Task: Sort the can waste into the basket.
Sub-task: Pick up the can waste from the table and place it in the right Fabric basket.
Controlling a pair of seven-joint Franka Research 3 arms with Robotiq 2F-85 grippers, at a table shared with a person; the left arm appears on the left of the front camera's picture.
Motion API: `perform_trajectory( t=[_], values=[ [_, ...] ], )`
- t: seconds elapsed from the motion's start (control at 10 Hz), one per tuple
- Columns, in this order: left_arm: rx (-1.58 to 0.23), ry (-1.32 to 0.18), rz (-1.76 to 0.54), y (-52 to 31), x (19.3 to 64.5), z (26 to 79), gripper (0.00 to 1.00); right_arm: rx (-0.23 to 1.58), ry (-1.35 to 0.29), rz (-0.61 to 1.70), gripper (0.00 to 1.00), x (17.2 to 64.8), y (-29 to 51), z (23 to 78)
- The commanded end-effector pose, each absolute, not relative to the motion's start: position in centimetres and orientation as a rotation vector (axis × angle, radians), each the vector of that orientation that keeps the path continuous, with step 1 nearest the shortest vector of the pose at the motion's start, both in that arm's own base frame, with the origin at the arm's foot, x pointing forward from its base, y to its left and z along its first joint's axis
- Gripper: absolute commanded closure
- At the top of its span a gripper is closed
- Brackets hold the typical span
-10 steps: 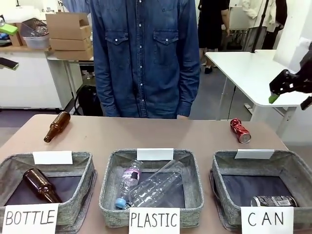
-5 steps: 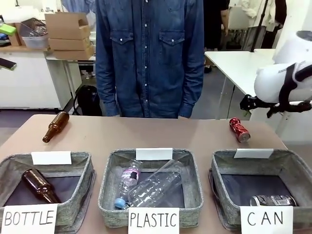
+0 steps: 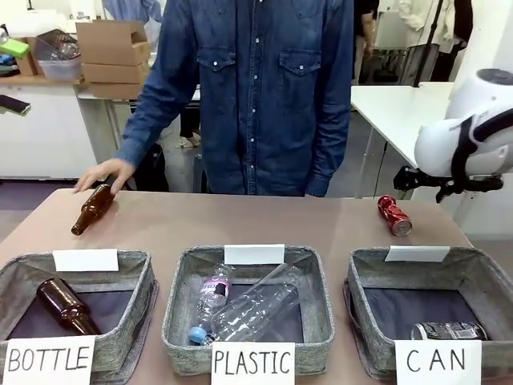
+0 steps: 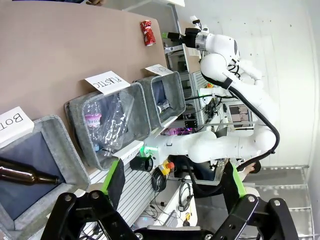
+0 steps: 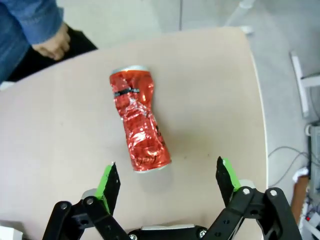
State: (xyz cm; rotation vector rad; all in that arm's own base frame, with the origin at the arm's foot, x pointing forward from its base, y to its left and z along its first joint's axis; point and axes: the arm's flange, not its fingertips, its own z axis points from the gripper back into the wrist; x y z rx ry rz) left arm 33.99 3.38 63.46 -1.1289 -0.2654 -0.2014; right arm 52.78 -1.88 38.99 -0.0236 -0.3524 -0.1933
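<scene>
Right wrist view: I log the dented red can point(image 5: 139, 122) lying on the table point(image 5: 210, 90), just ahead of my right gripper point(image 5: 166, 175); jaws spread, nothing held.

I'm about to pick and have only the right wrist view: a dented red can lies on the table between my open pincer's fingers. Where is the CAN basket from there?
Observer: In the front view the CAN basket sits on the robot's side of the red can, and the can lies just beyond its far rim.
Operator: Anything inside it?
Observer: Yes, a dark can lies on its side at the near end of the basket floor.
Operator: I see one hand of the person by the table edge. Where is the other?
Observer: That person's hand reaches to a brown bottle at the far left, well away from your can.
</scene>
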Motion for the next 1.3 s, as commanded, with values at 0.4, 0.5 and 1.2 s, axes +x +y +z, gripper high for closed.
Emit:
perform_trajectory(
  t=[0.4, 0.5, 1.2],
  values=[
    [-1.12, -0.268, -0.223, 3.6, 33.8, 63.5, 0.0, 0.045, -0.249, 0.017, 0.0, 58.5, 0.1, 33.9],
    [-1.12, -0.268, -0.223, 3.6, 33.8, 63.5, 0.0, 0.006, -0.222, -0.024, 0.0, 58.9, 0.0, 32.8],
    [-1.12, -0.268, -0.223, 3.6, 33.8, 63.5, 0.0, 0.011, -0.22, -0.015, 0.6, 59.2, -0.4, 30.8]
  ],
)
